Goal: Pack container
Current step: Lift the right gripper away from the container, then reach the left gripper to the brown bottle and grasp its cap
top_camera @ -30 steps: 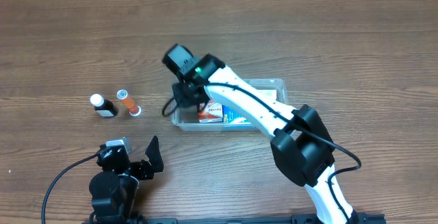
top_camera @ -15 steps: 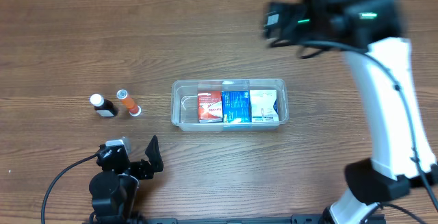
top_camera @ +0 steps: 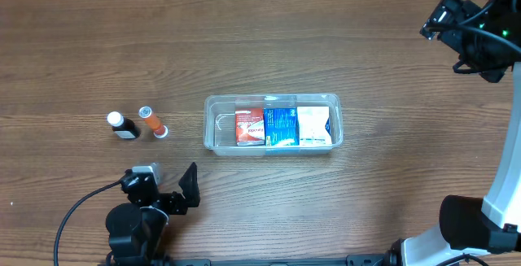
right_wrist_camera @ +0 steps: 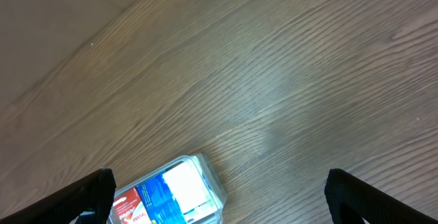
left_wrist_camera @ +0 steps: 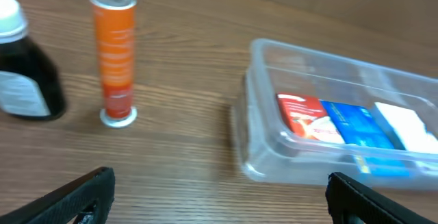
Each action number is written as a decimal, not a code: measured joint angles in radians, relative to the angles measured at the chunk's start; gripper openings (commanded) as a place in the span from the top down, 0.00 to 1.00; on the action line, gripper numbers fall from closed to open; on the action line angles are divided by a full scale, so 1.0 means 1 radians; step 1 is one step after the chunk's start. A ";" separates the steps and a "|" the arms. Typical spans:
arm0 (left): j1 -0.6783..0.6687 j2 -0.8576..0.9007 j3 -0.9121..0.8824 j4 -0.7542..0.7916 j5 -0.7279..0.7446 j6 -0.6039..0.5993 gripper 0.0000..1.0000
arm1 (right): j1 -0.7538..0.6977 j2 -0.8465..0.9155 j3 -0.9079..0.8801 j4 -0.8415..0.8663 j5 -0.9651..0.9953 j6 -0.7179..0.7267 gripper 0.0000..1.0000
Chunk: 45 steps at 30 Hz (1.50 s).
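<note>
Claw status, left arm: we read the left claw as open and empty, its fingers spread wide apart, low over the worktop near the front edge, toward the left corner. The right claw is likewise open and empty, and hangs high over the far right corner, well clear of everything.

We judge the step in hand to be the pick of a loose item by the left claw.

1. Choose the orange tube. It is the nearer of the two items to the container.
2. Centre the tube between the fingers before closing. The dark bottle stands just beside it, on the side of the left edge, and a wide approach could knock it over.
3. Grip at mid-body. Both items appear to stand upright and look easy to tip.
4. Lift clear of the rim before travelling.
5. Lower into the bare end of the container. We expect the tube to need laying flat, as the walls are shallow.

Container and contents: it sits about mid-worktop, long side parallel to the front edge. It holds a red box, a blue box and a white box, side by side. The end facing the left edge is bare.
</note>
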<state>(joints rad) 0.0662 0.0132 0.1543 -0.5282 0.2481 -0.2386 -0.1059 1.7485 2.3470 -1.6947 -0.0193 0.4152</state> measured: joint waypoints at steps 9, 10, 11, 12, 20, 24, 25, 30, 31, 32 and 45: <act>0.000 0.159 0.429 -0.141 -0.169 -0.043 0.00 | 0.000 0.000 0.000 -0.001 0.000 0.000 0.00; 0.000 0.197 0.470 -0.178 -0.196 -0.043 0.00 | 0.000 0.000 0.000 -0.001 -0.001 0.000 0.00; 0.000 0.264 0.529 -0.226 -0.233 -0.043 0.00 | 0.000 0.000 0.000 -0.001 0.000 0.000 0.00; 0.000 0.360 0.604 -0.266 -0.280 -0.043 0.00 | 0.000 0.000 0.000 -0.001 -0.001 -0.001 0.00; 0.000 0.987 1.173 -0.517 -0.413 0.056 0.00 | 0.000 0.000 0.000 -0.001 -0.001 -0.001 0.00; 0.000 1.143 1.342 -0.612 -0.423 0.151 0.00 | 0.000 0.000 0.000 -0.001 -0.001 0.000 0.00; 0.000 1.164 1.369 -0.631 -0.425 0.181 0.00 | 0.000 0.000 0.000 -0.001 0.000 0.000 0.00; 0.047 1.186 1.415 -0.695 -0.470 0.209 0.00 | 0.000 0.000 0.000 -0.001 -0.001 -0.001 0.00; 0.084 1.192 1.418 -0.715 -0.468 0.194 0.00 | 0.000 0.000 0.000 0.000 -0.001 -0.001 0.00; 0.134 1.202 1.422 -0.737 -0.460 0.184 0.00 | 0.000 0.000 0.000 -0.001 -0.001 -0.001 0.00; 0.316 1.463 1.430 -0.692 -0.272 0.240 0.03 | 0.000 0.000 0.000 -0.001 -0.001 0.000 0.00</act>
<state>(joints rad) 0.3820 1.4757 1.5841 -1.2201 -0.0238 0.0010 -0.1059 1.7485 2.3470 -1.6955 -0.0204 0.4152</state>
